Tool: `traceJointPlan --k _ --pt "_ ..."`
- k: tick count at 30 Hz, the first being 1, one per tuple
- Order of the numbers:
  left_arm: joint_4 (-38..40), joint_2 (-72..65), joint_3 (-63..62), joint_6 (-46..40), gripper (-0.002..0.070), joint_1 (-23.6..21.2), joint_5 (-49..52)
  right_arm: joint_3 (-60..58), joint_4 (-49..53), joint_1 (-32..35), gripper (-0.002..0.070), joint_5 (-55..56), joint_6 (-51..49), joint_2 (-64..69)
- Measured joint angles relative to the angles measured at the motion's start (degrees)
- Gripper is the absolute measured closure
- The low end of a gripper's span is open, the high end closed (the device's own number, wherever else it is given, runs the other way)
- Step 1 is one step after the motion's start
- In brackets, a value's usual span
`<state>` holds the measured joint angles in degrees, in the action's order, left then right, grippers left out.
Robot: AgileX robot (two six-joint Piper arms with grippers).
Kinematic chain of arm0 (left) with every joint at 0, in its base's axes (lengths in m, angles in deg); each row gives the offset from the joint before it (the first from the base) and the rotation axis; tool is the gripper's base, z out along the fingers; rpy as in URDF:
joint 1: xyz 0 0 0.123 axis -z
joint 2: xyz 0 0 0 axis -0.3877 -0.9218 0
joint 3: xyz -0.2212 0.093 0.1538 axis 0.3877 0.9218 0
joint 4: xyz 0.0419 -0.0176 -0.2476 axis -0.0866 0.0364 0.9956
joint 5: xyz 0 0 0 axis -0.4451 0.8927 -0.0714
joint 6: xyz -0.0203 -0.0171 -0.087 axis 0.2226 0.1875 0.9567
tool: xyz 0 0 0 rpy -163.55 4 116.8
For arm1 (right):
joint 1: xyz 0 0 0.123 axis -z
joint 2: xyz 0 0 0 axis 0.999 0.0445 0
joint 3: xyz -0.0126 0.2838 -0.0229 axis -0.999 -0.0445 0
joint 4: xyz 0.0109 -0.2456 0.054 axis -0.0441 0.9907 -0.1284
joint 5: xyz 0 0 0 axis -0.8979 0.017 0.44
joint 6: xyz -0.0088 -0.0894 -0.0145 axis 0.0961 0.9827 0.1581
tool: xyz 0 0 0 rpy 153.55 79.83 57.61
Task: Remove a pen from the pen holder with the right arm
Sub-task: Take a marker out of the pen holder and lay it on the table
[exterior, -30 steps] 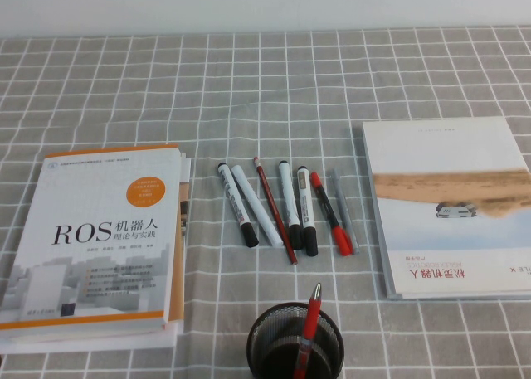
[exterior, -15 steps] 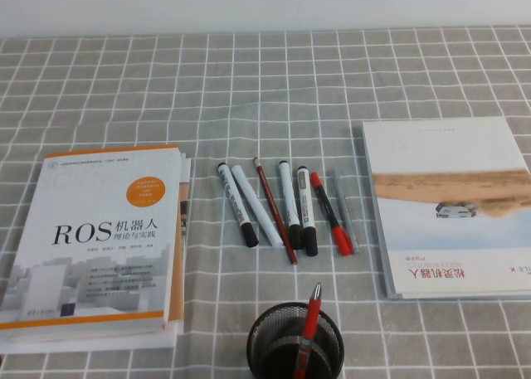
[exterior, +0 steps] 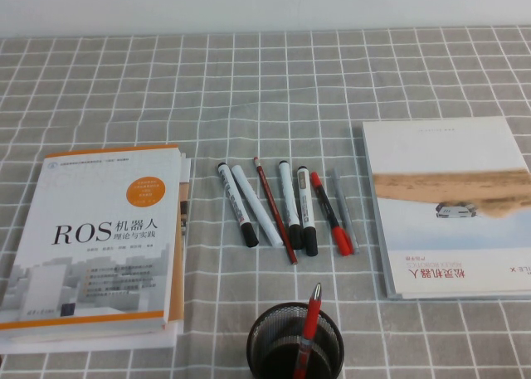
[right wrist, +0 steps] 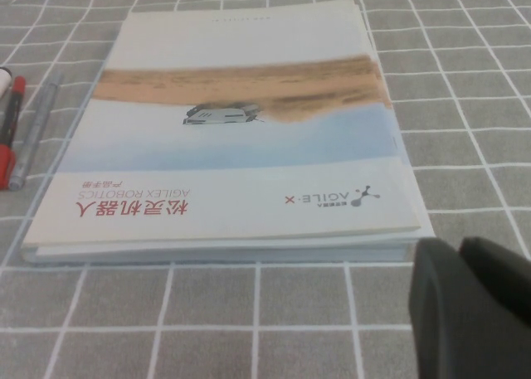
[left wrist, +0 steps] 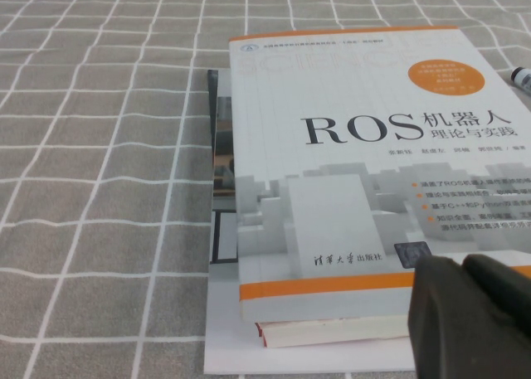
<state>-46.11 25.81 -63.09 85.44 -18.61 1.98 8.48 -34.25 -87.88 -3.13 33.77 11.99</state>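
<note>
One red plastic pen in one round black mesh pen holder, lower centre; left gripper by white ROS book, right gripper by pale booklet, both pinched closed, empty.

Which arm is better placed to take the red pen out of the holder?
Right, by a little. The holder stands slightly right of centre, and its pen leans rightward. The right pincer, shut, hangs beside the booklet; the left pincer hangs by the ROS book.
</note>
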Motion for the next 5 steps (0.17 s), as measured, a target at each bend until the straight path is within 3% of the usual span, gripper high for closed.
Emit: traceJointPlan --k 5 --pt "0.00 0.00 0.00 0.00 0.0678 0.00 0.00 0.00 -0.03 0.00 0.0688 0.00 0.00 0.00"
